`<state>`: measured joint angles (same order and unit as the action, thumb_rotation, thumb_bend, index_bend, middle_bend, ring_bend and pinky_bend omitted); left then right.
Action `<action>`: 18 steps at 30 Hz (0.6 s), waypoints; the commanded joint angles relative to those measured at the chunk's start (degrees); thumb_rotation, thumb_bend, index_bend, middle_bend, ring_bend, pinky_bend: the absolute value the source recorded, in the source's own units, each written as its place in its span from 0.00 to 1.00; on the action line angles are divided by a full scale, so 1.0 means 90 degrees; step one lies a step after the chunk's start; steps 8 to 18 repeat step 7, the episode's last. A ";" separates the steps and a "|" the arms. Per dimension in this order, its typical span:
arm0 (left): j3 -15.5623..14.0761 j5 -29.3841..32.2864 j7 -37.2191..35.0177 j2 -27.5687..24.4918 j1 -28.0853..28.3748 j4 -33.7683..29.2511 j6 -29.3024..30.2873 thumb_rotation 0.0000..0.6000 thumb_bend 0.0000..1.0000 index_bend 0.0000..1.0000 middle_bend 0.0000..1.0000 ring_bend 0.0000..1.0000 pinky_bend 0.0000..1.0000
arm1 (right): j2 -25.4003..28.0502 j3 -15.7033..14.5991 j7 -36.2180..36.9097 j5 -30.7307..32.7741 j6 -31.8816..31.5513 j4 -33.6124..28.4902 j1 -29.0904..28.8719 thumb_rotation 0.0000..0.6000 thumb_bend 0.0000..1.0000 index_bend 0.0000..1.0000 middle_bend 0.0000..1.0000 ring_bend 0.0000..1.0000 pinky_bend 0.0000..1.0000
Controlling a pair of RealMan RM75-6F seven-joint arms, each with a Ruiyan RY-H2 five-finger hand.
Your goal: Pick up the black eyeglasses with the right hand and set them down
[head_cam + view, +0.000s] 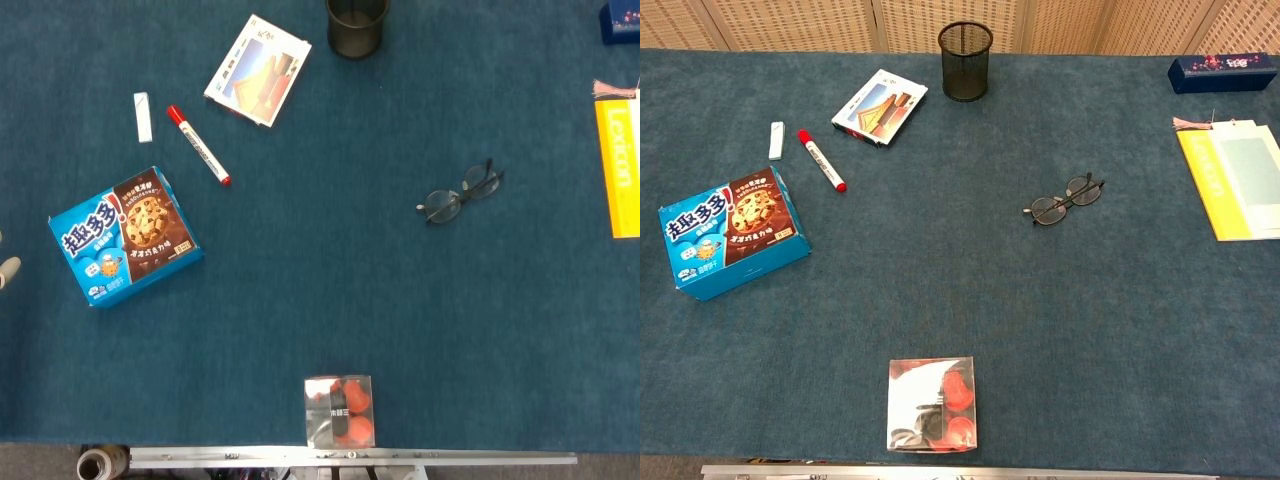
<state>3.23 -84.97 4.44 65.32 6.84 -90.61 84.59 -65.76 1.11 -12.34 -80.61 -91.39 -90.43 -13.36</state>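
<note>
The black eyeglasses [461, 194] lie flat on the blue table cloth, right of centre, with their arms folded; the chest view shows the eyeglasses [1067, 201] with nothing touching them. My right hand appears in neither view. At the left edge of the head view only a pale fingertip [7, 271] of my left hand shows, too little to tell how the hand lies.
A blue cookie box [125, 235], a red marker [198, 145], a white eraser [143, 116] and a picture booklet [258, 70] lie at the left. A black mesh cup [356, 25] stands at the back. A yellow book [620, 165] is at the right, a clear box [340, 410] in front.
</note>
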 commanded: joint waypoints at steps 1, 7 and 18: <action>0.0000 0.0000 0.0000 0.0000 0.0000 0.0000 0.0000 1.00 0.06 0.59 0.37 0.30 0.46 | -0.0014 0.0002 0.0180 0.0049 0.0030 -0.0005 0.0147 1.00 0.15 0.28 0.50 0.28 0.28; 0.0000 0.0000 0.0000 0.0000 0.0000 0.0000 0.0000 1.00 0.06 0.59 0.37 0.30 0.46 | -0.0058 0.0043 0.0442 -0.0012 0.0089 0.0090 0.0288 1.00 0.15 0.28 0.50 0.28 0.28; 0.0000 0.0000 0.0000 0.0000 0.0000 0.0000 0.0000 1.00 0.06 0.59 0.37 0.30 0.46 | -0.0058 0.0043 0.0442 -0.0012 0.0089 0.0090 0.0288 1.00 0.15 0.28 0.50 0.28 0.28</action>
